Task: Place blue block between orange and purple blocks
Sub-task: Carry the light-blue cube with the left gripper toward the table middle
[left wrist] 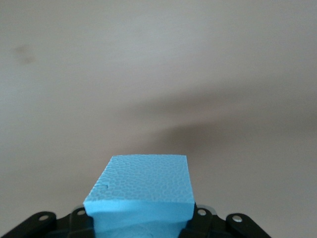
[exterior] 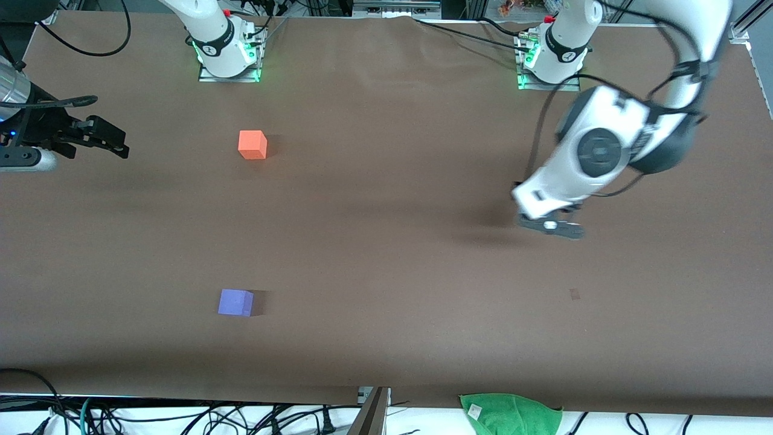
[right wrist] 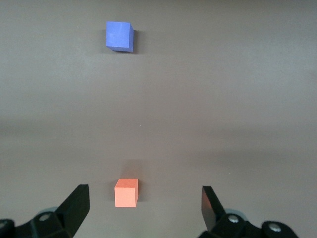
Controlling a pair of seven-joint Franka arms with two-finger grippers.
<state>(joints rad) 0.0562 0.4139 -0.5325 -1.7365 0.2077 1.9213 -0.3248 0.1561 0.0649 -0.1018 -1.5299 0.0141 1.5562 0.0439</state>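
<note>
The blue block (left wrist: 141, 191) is a light sky-blue cube. It sits clamped between the fingers of my left gripper (left wrist: 140, 220). In the front view my left gripper (exterior: 546, 225) is over the bare table toward the left arm's end, and the arm hides the block. The orange block (exterior: 252, 145) lies toward the right arm's end, and the purple block (exterior: 235, 302) lies nearer the front camera than it. My right gripper (exterior: 115, 142) is open and empty, held up at the right arm's end of the table. Its wrist view shows the orange block (right wrist: 126, 192), the purple block (right wrist: 119, 36) and the gripper (right wrist: 143, 198).
A wide bare strip of brown table (exterior: 386, 241) lies between the orange and purple blocks. A green cloth (exterior: 510, 414) hangs at the table edge nearest the front camera. A small dark mark (exterior: 574, 294) is on the table near my left gripper.
</note>
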